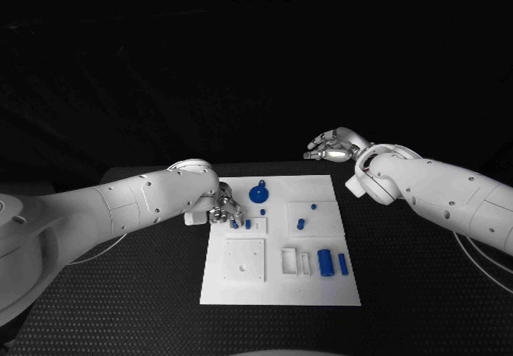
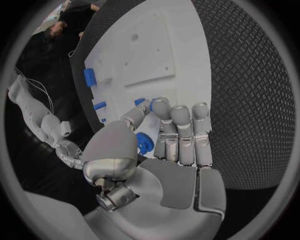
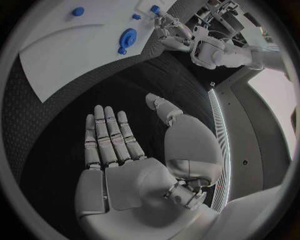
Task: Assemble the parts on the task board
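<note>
The white task board (image 1: 280,285) lies in the middle of the black table. My left hand (image 1: 222,211) is over its left edge, fingers curled downward. Its thumb and a finger close round a small blue part (image 2: 140,101), which also shows at the fingertips as the small blue part (image 3: 154,8). A second small blue part (image 1: 248,222) stands beside it. A round blue part (image 1: 259,194) lies just beyond the hand. My right hand (image 1: 336,146) hangs past the board's far right corner, its fingers (image 3: 106,135) spread with nothing in them.
Two larger blue cylinders (image 1: 325,262) lie near the board's right edge beside a white frame (image 1: 290,259). Small blue parts (image 1: 302,222) stand in the right half. A raised white square (image 1: 245,259) sits at the near left. Black table surrounds the board.
</note>
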